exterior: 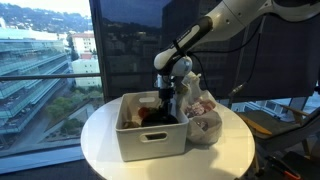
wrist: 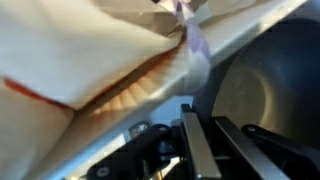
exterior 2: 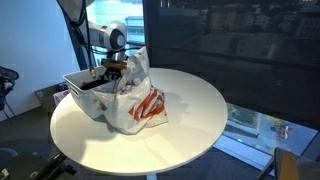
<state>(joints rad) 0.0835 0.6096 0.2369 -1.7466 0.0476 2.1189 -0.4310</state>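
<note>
My gripper [exterior: 166, 95] reaches down into a white plastic bin [exterior: 150, 140] beside a crumpled white plastic bag with red print [exterior: 205, 118]. In both exterior views it sits inside the bin, beside the bag. In the wrist view the two dark fingers [wrist: 190, 150] stand almost together, and the gripper [wrist: 203, 115] meets the rim of a dark pan at its tips. The jaws look shut at that rim. Dark objects [exterior: 150, 115] lie inside the bin, partly hidden by the gripper.
Bin and bag stand on a round white table [exterior 2: 190, 120] next to a large window [exterior: 40, 60]. The table's edge curves close around both. A dark chair or stand [exterior 2: 15, 85] is beside the table.
</note>
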